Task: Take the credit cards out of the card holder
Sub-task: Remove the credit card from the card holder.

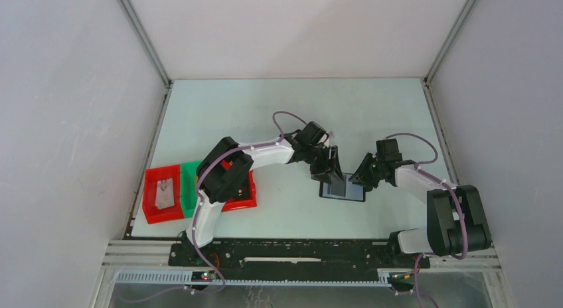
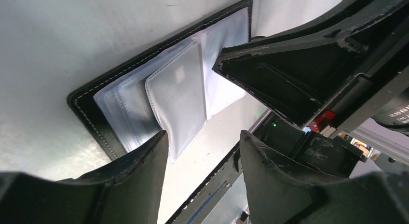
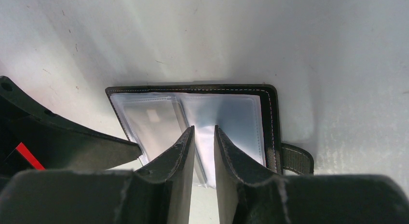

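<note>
1. Card holder [image 1: 342,190]: lies open and flat on the table [image 1: 279,102], right of centre, with a gripper at each side of it.
2. Right gripper [image 3: 203,130]: at the holder's far edge, jaws drawn almost together, one on each side of a raised sleeve leaf. You cannot tell from here whether the pads pinch the leaf or only flank it.
3. Left gripper [image 2: 202,137]: released, jaws part open, low over the holder's other side and touching nothing.
4. Step in hand, as judged: parting the sleeves [image 2: 178,98] to reach a card.
   - Keep the right jaws on one leaf only.
   - Bring the open left jaws to a sleeve mouth, not to the stitched border.
   - Draw along the sleeve, or the whole holder is likely to slide.
5. Appearance: a thin black cover with pale stitching round the rim. Several cloudy clear plastic sleeves are fanned from the spine, and a short strap tab [image 3: 295,159] sits at one edge.
6. Credit cards: none can be clearly made out. Only faint pale patches show through the plastic.
</note>
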`<state>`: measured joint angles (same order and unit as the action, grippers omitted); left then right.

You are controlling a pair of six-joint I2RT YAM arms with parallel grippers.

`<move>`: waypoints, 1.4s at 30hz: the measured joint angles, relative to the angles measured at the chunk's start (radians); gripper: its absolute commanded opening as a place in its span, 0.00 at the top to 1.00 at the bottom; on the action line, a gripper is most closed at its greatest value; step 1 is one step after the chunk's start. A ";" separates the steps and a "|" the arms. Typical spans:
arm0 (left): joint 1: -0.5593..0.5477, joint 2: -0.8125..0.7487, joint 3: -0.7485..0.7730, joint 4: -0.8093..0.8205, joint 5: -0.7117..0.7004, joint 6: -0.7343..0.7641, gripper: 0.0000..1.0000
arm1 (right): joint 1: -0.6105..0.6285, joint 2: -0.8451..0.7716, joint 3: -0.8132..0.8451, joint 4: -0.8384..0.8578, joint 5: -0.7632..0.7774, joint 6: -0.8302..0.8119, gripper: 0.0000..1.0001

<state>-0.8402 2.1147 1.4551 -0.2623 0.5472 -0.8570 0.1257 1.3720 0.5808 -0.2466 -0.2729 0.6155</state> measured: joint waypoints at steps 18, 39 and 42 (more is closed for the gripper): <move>-0.009 0.000 0.000 0.177 0.137 -0.072 0.39 | -0.034 -0.033 -0.021 -0.007 -0.028 0.000 0.67; -0.009 -0.005 0.013 -0.040 -0.071 0.036 0.37 | -0.100 -0.122 -0.029 -0.122 0.064 -0.013 0.58; -0.009 -0.010 0.013 -0.048 -0.082 0.043 0.37 | -0.102 -0.093 -0.029 -0.123 0.072 -0.013 0.58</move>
<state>-0.8490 2.1048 1.4685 -0.3099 0.4648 -0.8135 0.0238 1.2789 0.5514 -0.3695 -0.2008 0.6029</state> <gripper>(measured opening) 0.635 0.422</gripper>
